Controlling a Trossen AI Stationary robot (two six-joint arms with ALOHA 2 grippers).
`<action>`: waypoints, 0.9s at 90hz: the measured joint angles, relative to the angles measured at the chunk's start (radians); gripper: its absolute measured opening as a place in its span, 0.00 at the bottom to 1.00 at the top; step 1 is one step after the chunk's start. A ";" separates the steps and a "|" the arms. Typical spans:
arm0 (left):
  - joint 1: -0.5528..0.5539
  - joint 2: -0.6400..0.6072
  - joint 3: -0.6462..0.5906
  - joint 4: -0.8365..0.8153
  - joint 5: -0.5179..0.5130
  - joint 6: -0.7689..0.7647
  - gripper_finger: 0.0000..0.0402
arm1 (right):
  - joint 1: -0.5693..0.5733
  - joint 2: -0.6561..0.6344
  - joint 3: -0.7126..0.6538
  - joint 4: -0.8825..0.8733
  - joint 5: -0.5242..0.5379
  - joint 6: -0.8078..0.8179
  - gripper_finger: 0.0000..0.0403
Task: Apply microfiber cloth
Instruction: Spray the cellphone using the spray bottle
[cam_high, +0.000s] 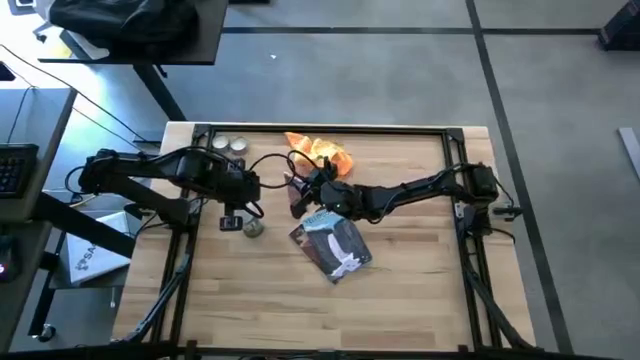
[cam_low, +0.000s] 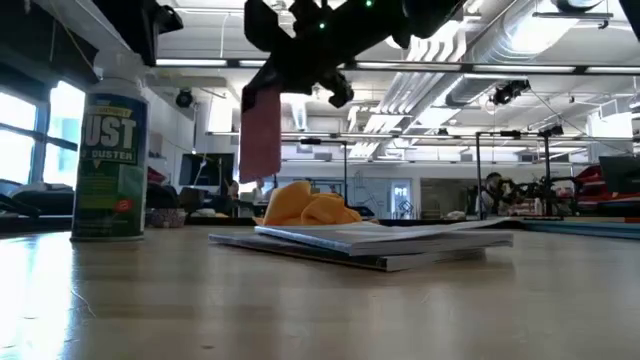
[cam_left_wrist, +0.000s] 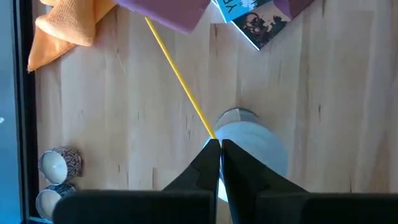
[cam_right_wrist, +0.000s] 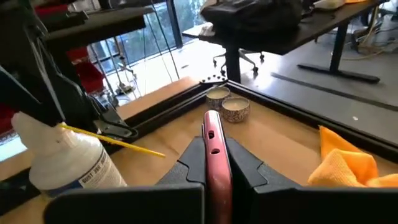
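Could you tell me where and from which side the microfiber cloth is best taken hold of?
Pinch a raised fold of the microfiber cloth from above. It lies crumpled by the table's far rail, so its bunched ridges offer more purchase than its flat edges.

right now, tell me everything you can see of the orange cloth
The orange cloth is soft, bright orange-yellow fabric, crumpled into loose folds. It lies on the wooden table near the far edge, by the black frame rail. Nothing grips it; the right tool hangs nearby, holding a pink phone. In the low view it sits behind the booklet.
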 joint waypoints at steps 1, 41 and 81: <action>0.000 0.000 0.000 0.000 0.000 0.000 0.00 | 0.000 0.003 0.000 0.006 0.006 0.000 0.00; 0.000 0.001 -0.001 0.001 0.003 0.006 0.00 | -0.055 0.059 0.001 0.318 0.011 -0.111 0.00; 0.000 0.003 0.096 -0.045 0.000 0.025 0.00 | 0.013 -0.025 0.166 0.109 0.010 -0.367 0.00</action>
